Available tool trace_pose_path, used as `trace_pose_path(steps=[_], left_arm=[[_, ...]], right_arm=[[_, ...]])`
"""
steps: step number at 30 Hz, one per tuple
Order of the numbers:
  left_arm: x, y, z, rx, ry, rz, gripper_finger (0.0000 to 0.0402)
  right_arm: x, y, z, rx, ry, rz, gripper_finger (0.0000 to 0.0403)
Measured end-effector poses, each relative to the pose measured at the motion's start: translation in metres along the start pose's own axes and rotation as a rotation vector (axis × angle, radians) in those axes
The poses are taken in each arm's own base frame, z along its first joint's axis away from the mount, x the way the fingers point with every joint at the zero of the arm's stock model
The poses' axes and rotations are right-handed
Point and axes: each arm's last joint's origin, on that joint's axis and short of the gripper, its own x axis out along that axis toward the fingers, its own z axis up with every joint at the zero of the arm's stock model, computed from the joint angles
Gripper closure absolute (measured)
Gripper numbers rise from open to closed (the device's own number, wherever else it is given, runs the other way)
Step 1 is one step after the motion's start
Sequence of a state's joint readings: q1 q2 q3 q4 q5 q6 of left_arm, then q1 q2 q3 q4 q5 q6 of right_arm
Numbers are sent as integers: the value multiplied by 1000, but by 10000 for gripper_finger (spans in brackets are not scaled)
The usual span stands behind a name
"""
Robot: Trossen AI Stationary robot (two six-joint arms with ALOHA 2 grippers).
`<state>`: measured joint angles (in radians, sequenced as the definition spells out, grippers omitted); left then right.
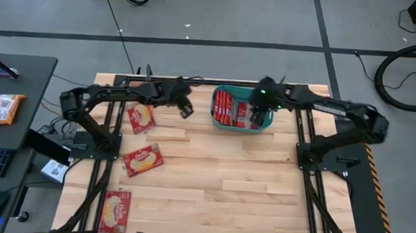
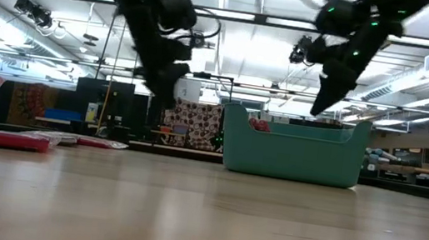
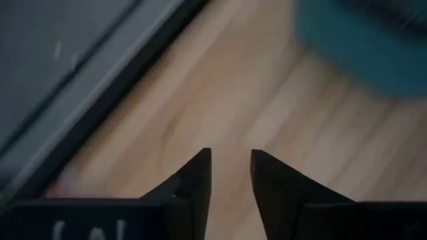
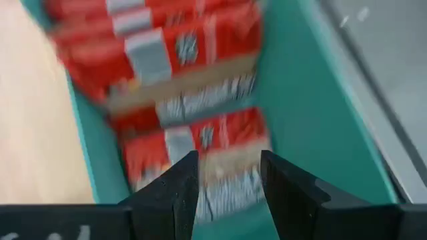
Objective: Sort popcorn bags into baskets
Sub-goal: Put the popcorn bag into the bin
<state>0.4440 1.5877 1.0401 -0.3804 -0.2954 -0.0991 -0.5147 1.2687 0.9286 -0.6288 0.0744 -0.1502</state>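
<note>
grey floor (image 1: 221, 16) crossed by dark lines, black desk (image 1: 10, 104) alongside.

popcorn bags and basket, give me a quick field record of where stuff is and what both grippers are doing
basket: teal basket at the table's far edge, centre, holding several red bags
bags in basket: popcorn bags packed inside, exact count unclear
bags on table: four, near bag, middle bag, far bag, one more at the far edge under the left arm, all on the left side
left gripper: left gripper open, empty, over bare wood left of the basket
right gripper: right gripper open, empty, over the basket's bags
</note>
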Motion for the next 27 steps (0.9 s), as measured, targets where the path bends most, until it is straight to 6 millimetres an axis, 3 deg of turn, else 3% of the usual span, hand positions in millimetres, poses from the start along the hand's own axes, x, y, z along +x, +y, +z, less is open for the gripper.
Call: trace_pose_path(steps=[3,6,12,17,24,27], left_arm=[[21,-4,14,79,-144,-9,284],[47,-10,16,186,-199,-37,288],[77,-21,9,280,-219,-107,296],[83,-28,10,284,-267,-190,296],[84,-53,5,374,-297,-333,296],[85,-53,3,415,-291,-321,296]], right_arm=[[15,-10,13,-6,204,13,239],[40,-23,21,113,351,42,240],[91,-33,6,453,612,-37,245],[119,-31,-2,483,675,-245,247],[134,-25,-1,426,648,-252,254],[125,-24,7,409,608,-228,254]])
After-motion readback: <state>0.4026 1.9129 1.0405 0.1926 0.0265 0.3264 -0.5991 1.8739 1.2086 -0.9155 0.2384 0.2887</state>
